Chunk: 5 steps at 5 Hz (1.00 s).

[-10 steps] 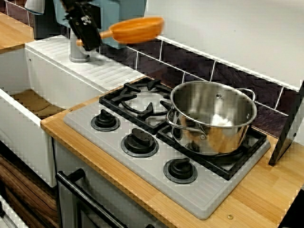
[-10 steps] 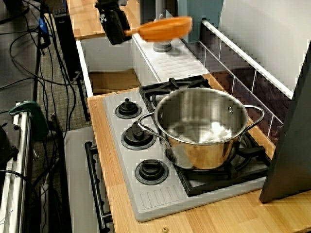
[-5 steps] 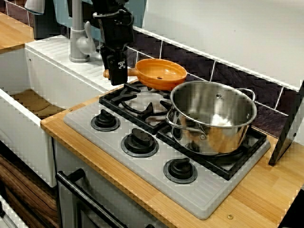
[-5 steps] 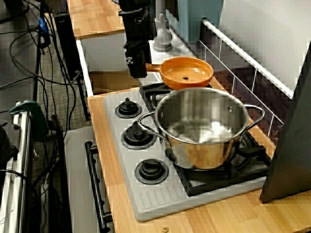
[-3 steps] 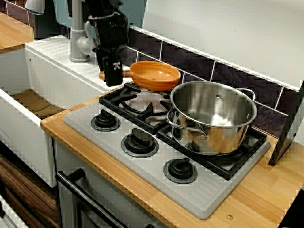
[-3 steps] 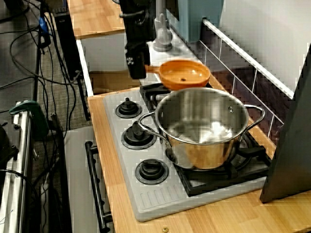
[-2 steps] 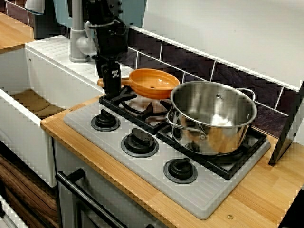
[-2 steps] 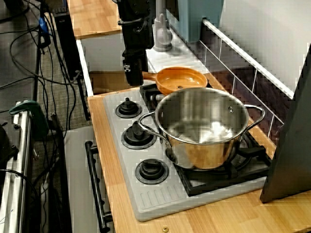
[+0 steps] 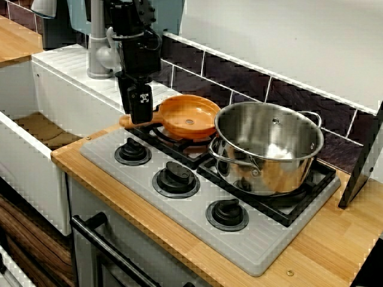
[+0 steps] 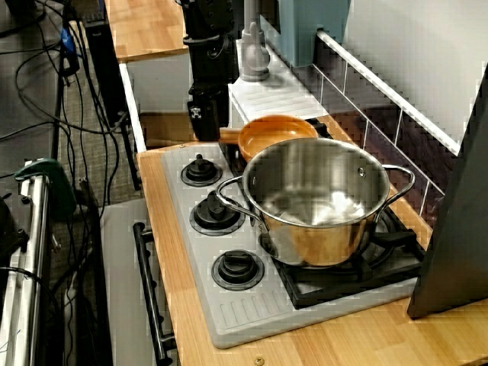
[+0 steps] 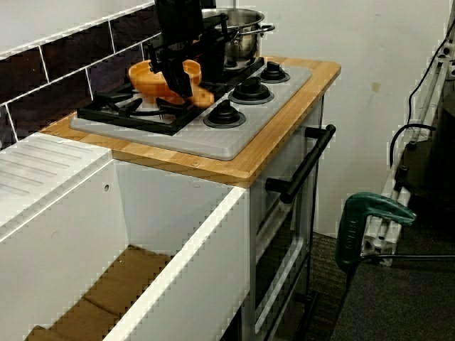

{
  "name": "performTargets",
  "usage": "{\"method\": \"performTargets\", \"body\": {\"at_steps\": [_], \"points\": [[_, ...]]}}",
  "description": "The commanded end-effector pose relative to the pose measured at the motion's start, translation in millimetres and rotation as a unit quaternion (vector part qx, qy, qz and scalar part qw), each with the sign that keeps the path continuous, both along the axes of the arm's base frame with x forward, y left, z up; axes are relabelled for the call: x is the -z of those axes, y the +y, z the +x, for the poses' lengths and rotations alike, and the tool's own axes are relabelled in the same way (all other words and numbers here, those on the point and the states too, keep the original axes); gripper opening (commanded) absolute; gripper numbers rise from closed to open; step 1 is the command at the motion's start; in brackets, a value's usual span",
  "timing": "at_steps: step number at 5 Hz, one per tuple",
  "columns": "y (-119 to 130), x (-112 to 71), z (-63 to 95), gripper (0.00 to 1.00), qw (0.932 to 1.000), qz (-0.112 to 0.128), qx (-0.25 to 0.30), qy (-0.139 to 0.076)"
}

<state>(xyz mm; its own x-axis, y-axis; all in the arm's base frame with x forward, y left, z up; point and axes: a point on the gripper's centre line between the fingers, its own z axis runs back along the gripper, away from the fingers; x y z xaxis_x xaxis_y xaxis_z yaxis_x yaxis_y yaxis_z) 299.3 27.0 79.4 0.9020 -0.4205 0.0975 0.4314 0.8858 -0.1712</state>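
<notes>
My black gripper (image 9: 139, 112) points down and is shut on the short handle of an orange pan (image 9: 189, 116). The pan sits level at the black grate (image 9: 157, 133) of the rear left burner; whether it rests on the grate I cannot tell. Its rim is close against a tall steel pot (image 9: 268, 145) on the neighbouring burner. In the view along the stove, the gripper (image 10: 204, 128) stands left of the pan (image 10: 272, 131), which is partly hidden behind the pot (image 10: 320, 200). From the sink side, the gripper (image 11: 186, 87) covers part of the pan (image 11: 144, 77).
Three black knobs (image 9: 132, 150) line the grey hob's front. A white sink basin (image 9: 36, 128) and grey faucet (image 9: 99, 55) lie to the left. A dark board (image 9: 364, 160) leans at the far right. An oven handle (image 11: 306, 165) and green clamp (image 11: 370, 213) are lower down.
The gripper carried the orange pan from high up near the faucet down and forward to the rear left burner, beside the pot. The pot stayed put.
</notes>
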Motion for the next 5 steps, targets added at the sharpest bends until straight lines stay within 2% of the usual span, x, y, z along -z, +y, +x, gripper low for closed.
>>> {"method": "performTargets", "body": {"at_steps": [1, 2, 3, 4, 5], "points": [[13.7, -42.1, -5.2, 1.0, 0.9969, -0.077, 0.007, 0.009], [7.4, -55.6, 1.9, 1.0, 0.9957, -0.092, -0.007, -0.002], [-1.8, -53.7, 12.7, 1.0, 0.992, -0.073, -0.082, -0.063], [-5.7, -43.6, 30.8, 1.0, 0.9898, -0.065, -0.119, -0.042], [-0.5, -39.1, 49.4, 1.0, 0.9897, -0.065, -0.127, -0.014]]}}
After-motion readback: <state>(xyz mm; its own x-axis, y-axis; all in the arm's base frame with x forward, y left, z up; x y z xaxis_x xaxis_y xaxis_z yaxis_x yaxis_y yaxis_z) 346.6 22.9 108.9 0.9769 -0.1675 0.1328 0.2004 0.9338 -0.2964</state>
